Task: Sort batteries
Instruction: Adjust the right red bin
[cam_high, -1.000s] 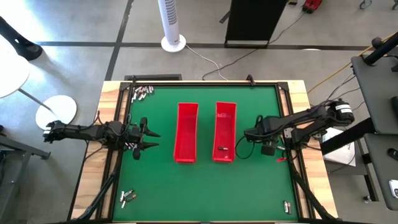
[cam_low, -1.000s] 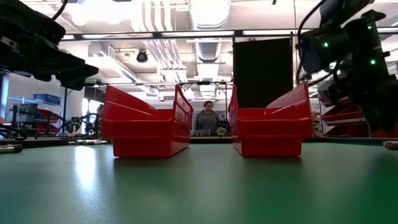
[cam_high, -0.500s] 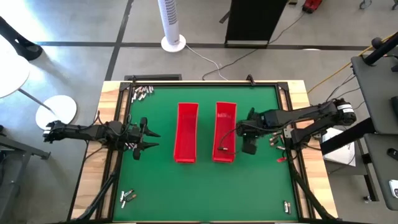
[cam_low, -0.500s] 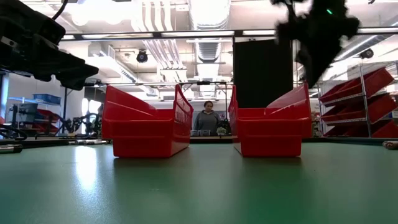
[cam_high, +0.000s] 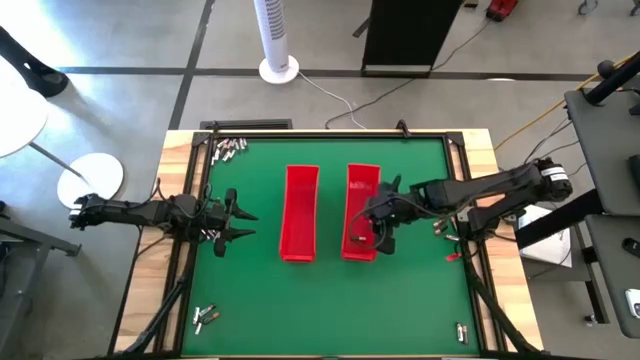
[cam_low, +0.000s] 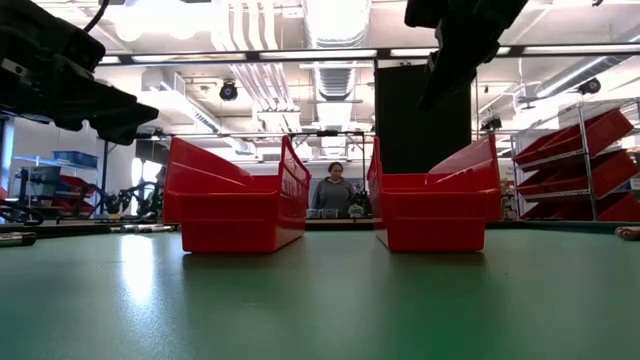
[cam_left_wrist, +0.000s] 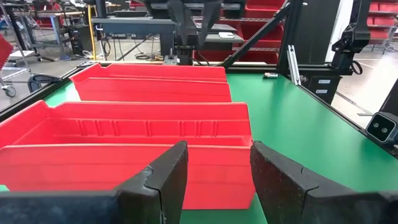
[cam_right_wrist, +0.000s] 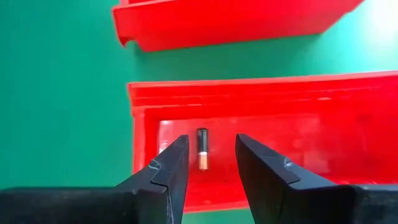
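Observation:
Two long red trays lie side by side mid-table, the left tray (cam_high: 300, 190) and the right tray (cam_high: 362, 185). One battery (cam_right_wrist: 202, 149) lies on the right tray's floor near its near end. My right gripper (cam_right_wrist: 211, 139) hangs above that end (cam_high: 377, 236), tipped downward and open. The battery shows through the gap between its fingers, far below them. My left gripper (cam_high: 235, 222) waits open at the table's left side, facing the trays (cam_left_wrist: 219, 155). Loose batteries lie at the far left corner (cam_high: 228, 148), the near left (cam_high: 205, 317) and the near right (cam_high: 461, 331).
More small batteries (cam_high: 441, 228) lie beside the left gripper (cam_high: 207, 235) and by the right arm. Green mat lies bare in front of both trays (cam_low: 320, 300). A person (cam_low: 333, 192) stands in the room behind the table. A black frame rims the mat (cam_high: 330, 133).
My right gripper has risen from low beside the table's right edge. It has swung left over the near end of the right tray and turned while still pointing mostly down. The trays and the battery in the right tray have stayed in place.

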